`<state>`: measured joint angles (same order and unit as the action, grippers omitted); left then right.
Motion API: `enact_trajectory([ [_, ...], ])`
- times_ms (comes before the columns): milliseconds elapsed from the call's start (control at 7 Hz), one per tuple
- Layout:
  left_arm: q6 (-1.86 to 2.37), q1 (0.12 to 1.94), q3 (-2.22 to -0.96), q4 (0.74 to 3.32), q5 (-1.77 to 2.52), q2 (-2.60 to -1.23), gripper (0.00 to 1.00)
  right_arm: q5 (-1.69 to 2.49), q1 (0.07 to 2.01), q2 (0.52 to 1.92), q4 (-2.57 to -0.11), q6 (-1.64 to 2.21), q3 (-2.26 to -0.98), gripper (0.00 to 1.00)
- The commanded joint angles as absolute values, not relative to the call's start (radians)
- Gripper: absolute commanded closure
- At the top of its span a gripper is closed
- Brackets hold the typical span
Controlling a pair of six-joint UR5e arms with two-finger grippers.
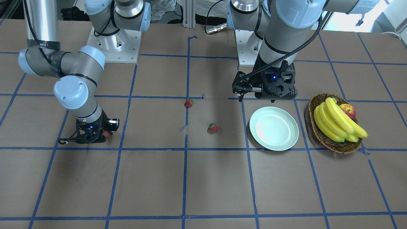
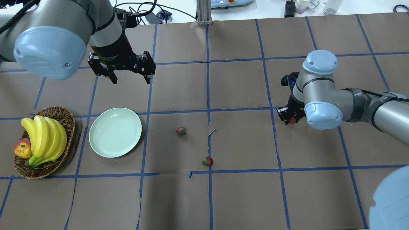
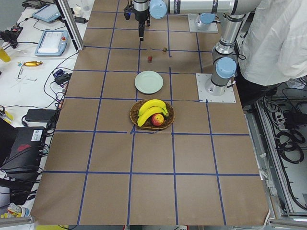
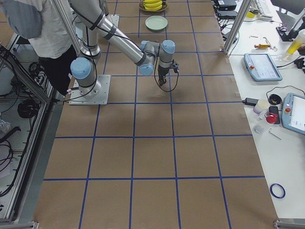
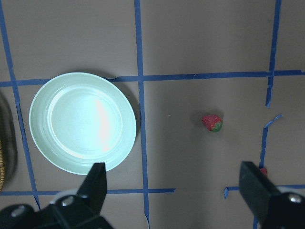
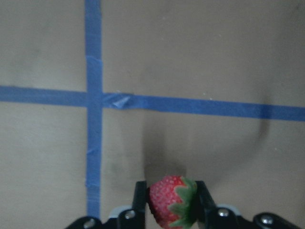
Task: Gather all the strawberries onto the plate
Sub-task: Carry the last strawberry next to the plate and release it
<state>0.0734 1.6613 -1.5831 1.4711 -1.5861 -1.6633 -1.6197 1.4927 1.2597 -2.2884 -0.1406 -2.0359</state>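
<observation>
Strawberries (image 2: 181,131) number 3, none on the plate yet. In the overhead view, a basket (image 2: 68,118) of bananas (image 2: 44,137) sits at far left, then the plate (image 2: 115,132). Up-frame of it the left claw (image 2: 130,78) hangs spread wide, probably waiting. 2 berries (image 2: 207,161) lie mid-frame on the table (image 2: 243,198). At right, the right claw (image 2: 291,120) is low and pinches the 3rd strawberry (image 6: 170,200), presumably to carry it over.

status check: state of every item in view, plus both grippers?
right gripper: shut on held strawberry
left gripper: open, empty
plate: empty
strawberry nearer plate: loose on table
strawberry farther from plate: loose on table
basket: holds bananas, apple
</observation>
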Motion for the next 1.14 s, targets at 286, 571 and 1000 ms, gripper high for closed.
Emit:
enact_trajectory([
  [286,0.066,1.658,-1.582,1.471,-1.586,-1.658,0.0,-1.449,1.923,1.166,-2.278,0.56,-1.804,1.0],
  [571,0.067,1.658,-1.582,1.471,-1.585,-1.658,0.0,-1.306,2.033,1.059,-2.278,0.675,-1.638,1.0],
  [1000,0.067,1.658,-1.582,1.47,-1.585,-1.658,0.0,-1.218,2.06,0.945,-2.284,0.686,-1.554,1.0],
])
